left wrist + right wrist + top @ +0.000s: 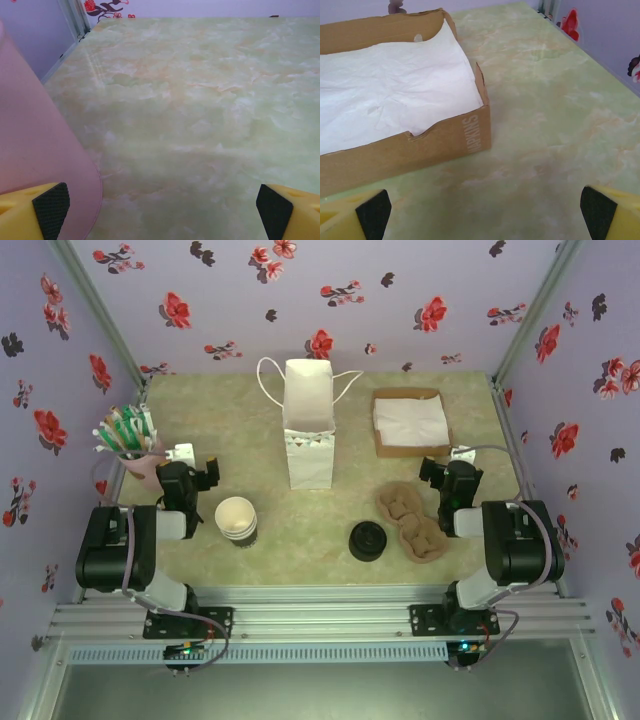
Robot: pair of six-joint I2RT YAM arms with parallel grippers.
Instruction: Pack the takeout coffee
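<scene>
my left fingers (162, 212) stand wide apart with nothing between the black pads (50, 210). my right fingers (485, 214) stand spread the same way, holding nothing.

under both pairs lies a glossy table (300, 540), pale green with cream and orange marbling. around it rise lavender walls (200, 300) printed with red and dark flowers, with metal posts in the far corners. a ribbed aluminium rail (320, 615) runs along the near edge, behind my fingers.

a pink cup (35, 150) sits just beside my left pair's left finger, its wall looming over that pad. it holds green and white sticks (125, 430).

ahead of my right pair, to the left, is a cardboard tray (445, 140) of white napkins (385, 95). the tray's near wall bears the printed word "napkins". i can read no other writing.

between the two pairs and further forward stands a white paper bag (309, 435), upright, mouth open, handles out to the sides. a lidless cup stack (236, 520) is behind and to the right of my left fingers. a pulp carrier (412, 520) lies just left of my right fingers. loose black lids (366, 540) lie just to its left.

where the takeout coffee stands, i cannot tell.
</scene>
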